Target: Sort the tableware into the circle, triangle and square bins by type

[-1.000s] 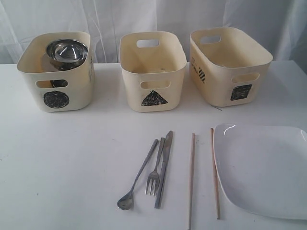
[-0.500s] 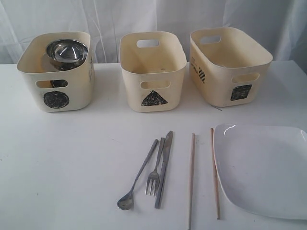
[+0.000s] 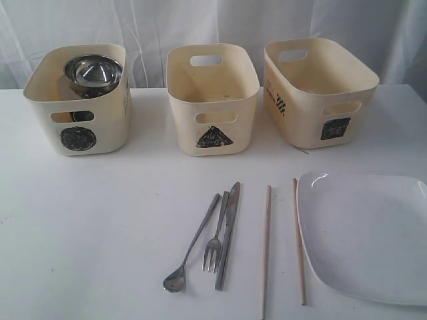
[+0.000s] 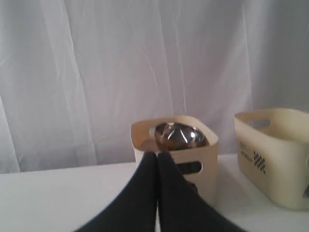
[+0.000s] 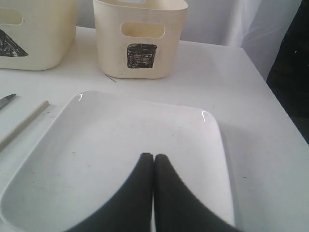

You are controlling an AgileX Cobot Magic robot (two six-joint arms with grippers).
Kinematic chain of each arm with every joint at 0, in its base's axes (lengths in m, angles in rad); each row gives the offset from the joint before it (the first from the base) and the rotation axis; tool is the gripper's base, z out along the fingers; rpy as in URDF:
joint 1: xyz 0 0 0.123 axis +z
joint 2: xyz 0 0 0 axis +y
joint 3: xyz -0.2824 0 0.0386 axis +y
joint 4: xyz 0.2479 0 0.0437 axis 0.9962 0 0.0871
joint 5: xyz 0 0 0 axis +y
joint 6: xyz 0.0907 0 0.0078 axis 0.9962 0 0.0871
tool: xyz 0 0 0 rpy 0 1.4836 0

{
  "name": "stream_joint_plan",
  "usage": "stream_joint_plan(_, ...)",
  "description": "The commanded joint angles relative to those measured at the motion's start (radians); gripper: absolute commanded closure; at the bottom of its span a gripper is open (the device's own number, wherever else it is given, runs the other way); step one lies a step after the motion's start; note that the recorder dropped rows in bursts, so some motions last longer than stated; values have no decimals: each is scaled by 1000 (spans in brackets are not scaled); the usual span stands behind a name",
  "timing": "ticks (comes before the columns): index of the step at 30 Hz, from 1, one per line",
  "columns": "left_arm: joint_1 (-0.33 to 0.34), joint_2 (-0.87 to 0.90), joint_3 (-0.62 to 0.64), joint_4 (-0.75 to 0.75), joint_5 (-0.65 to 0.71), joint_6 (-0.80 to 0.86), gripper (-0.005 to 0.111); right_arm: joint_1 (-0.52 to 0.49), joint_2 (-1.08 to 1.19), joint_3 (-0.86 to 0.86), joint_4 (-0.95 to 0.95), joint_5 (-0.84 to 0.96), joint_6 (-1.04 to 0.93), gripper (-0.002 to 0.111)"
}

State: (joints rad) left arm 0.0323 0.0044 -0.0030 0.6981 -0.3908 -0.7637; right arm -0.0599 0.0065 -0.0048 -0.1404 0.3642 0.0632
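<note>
The middle tub [image 3: 183, 127] bears a black triangle [image 3: 214, 137]. The tub to its left [image 3: 110, 127] bears a black circle [image 3: 78, 139]. The tub to its right [image 3: 303, 123] bears a black square [image 3: 335, 128] and a checkered side label [image 3: 280, 104] with unreadable print.

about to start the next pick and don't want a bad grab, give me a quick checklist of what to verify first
1. Are the right gripper fingers open for a grasp? Not ok: they are shut, facing the white plate.
2. Are the left gripper fingers open? Not ok: shut.
3. Is the square bin free to receive? Ok: nothing shows inside.
4. Is the triangle bin free? Ok: it looks empty.
5. Is the plate clear of the nearer chopstick? Cannot tell: they lie very close.
6. Is the fork apart from the knife? Not ok: they lie against each other.
</note>
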Motion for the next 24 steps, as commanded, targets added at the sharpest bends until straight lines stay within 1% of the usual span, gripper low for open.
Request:
stream_joint_plan(1,49,-4,3,12,-81,-134,107,2,-6,5,-10,-12,1,108)
stream_joint_plan(2,49,-4,3,12,-58,-134,107,2,-6,5,-10,-10,1,108)
stream_joint_plan(5,49,-4,3,14,68,-127,107,2,-6,5,-10,-10,1,108)
stream_joint_plan(7,49,-2,3,-8,186,-74,107,2,-6,5,-10,-10,1,108)
stream_joint_plan(8,47,7,3,-60,232,-24,107,2,-6,5,-10,-10,1,108)
stream_joint_plan(9,43,19,3,-203,291,113,107,2,-6,5,-10,-10,1,108)
stream_joint_plan(10,42,24,3,-341,322,239,107,2,-6,5,-10,-10,1,108)
stream_joint_plan(11,42,31,3,-538,346,387,107,2,-6,5,-10,-10,1,108)
stream_joint_plan(12,42,31,3,-718,368,618,107,2,-6,5,-10,-10,1,108)
stream_joint_plan(13,42,31,3,-852,373,756,107,2,-6,5,-10,-10,1,108)
stream_joint_plan(14,42,31,3,-918,375,887,107,2,-6,5,-10,-10,1,108)
stream_joint_plan(15,42,31,3,-943,384,960,107,2,-6,5,-10,-12,1,108)
stream_joint_plan(17,42,31,3,-943,454,967,107,2,-6,5,-10,-12,1,108)
stream_joint_plan(20,41,31,3,-941,683,827,107,2,-6,5,-10,-12,1,108)
stream_joint_plan(21,36,31,3,-922,736,814,107,2,-6,5,-10,-12,1,108)
stream_joint_plan(24,36,29,3,-922,744,814,107,2,-6,5,-10,-12,1,108)
